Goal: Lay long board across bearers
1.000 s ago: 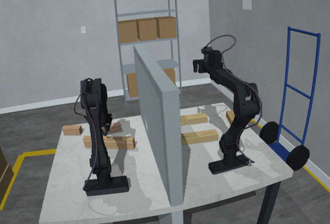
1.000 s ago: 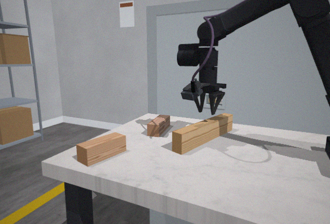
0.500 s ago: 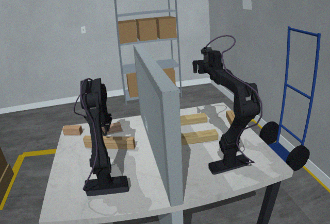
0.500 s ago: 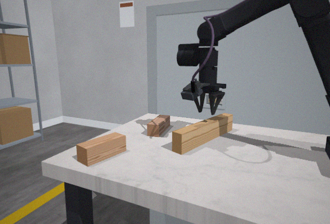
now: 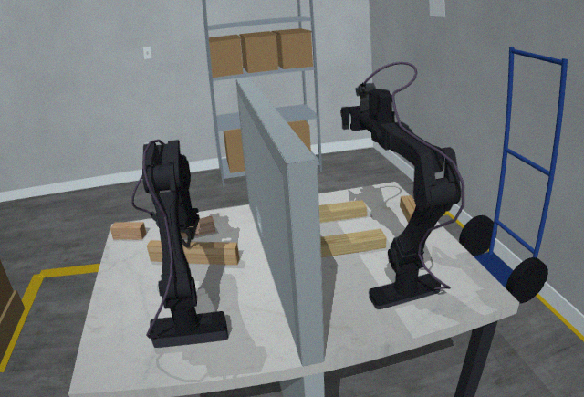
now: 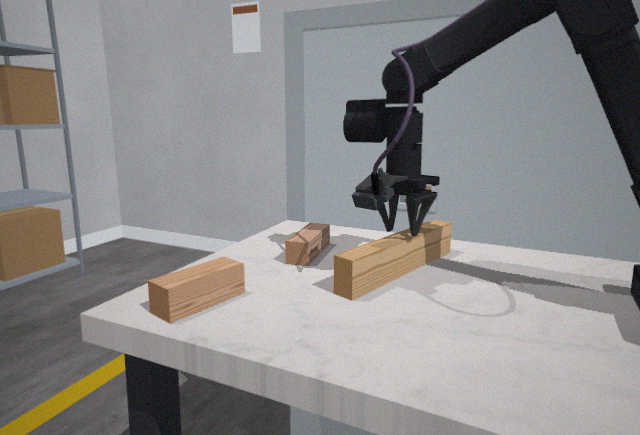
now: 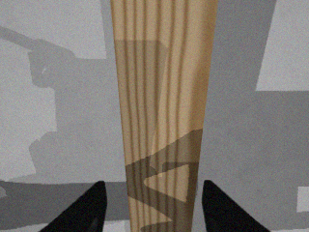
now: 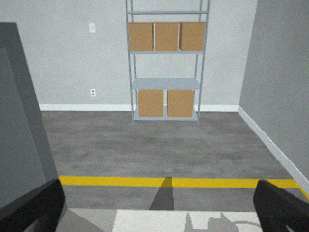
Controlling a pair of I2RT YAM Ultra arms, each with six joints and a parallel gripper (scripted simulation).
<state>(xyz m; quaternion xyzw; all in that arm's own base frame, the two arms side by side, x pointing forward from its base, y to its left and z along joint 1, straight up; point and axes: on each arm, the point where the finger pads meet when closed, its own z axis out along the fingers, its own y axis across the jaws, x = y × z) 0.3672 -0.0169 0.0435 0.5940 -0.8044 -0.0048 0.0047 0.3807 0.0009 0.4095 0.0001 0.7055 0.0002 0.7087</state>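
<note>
Pale, striped timber marks the long board [image 5: 214, 252] [image 6: 392, 259] [image 7: 164, 97], standing on a narrow edge on the marble-look table [image 5: 118, 360] [image 6: 465, 358] [image 8: 135, 222], left of the grey panel wall [image 5: 273, 147] [image 6: 516, 161] [image 8: 24, 121]. The left gripper [image 5: 190, 240] [image 6: 401, 232] [image 7: 154, 189] points down at it, fingers partly apart, one to either side of the board in the wrist view, with nothing clamped. Right of the wall, the right gripper [image 5: 348, 121] [image 8: 157, 188] is raised, its fingers wide apart and holding nothing. Two bearers, one farther [image 5: 343, 211] and one nearer [image 5: 353, 243], lie on that side, the board not yet across them. The step in hand looks like picking up the board: the next move calls for lowering the left fingers a little, centred, then closing firmly. After that come the lift and the pass through the slot [image 6: 402, 205] (mostly hidden behind the gripper in the exterior view), and the board will need turning onto its broad face. A grip too high could let it tip; two reddish offcuts, one farther left [image 5: 128, 230] [image 6: 196, 290] and one beyond the board [image 5: 205, 225] [image 6: 308, 244], call for care when swinging it.
</note>
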